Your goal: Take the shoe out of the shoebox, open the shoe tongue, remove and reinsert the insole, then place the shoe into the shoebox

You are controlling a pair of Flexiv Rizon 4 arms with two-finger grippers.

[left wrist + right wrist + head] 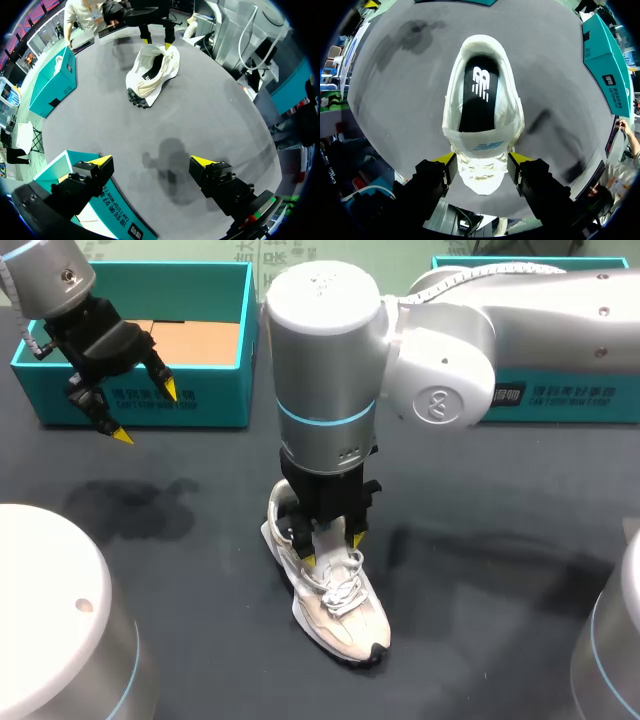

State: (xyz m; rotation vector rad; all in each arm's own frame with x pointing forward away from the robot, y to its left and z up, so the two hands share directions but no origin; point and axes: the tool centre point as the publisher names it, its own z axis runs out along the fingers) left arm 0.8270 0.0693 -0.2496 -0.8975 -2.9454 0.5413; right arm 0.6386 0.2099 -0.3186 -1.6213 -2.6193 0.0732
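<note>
Your right arm comes in from the right and reaches to the middle of the table (pixel 480 570). Its end effector (pixel 482 160) points straight down onto the shoe (pixel 345 610). It is clenched on the shoe: the two yellow tips sit flush against either side of the laced part, just toe-ward of the tongue (pixel 482 142).

The shoe stands upright on its sole on the table, well apart from both boxes, with its heel toward the far left and its toe toward the near right. The white laces (pixel 340 590) lie loose over the front. Looking down along your right end effector, you see straight into the opening, where the black insole (pixel 479 95) lies flat inside.

Your left end effector (pixel 143 412) is released, with its fingers spread wide and nothing between them. It hangs at the far left over the near wall of the teal shoebox (pixel 215 395), one tip above the box edge and the other out over the table. That box is open, and brown cardboard (pixel 195 340) shows inside it.

A second teal box (pixel 560 400) sits at the far right, partly hidden behind your right arm.
</note>
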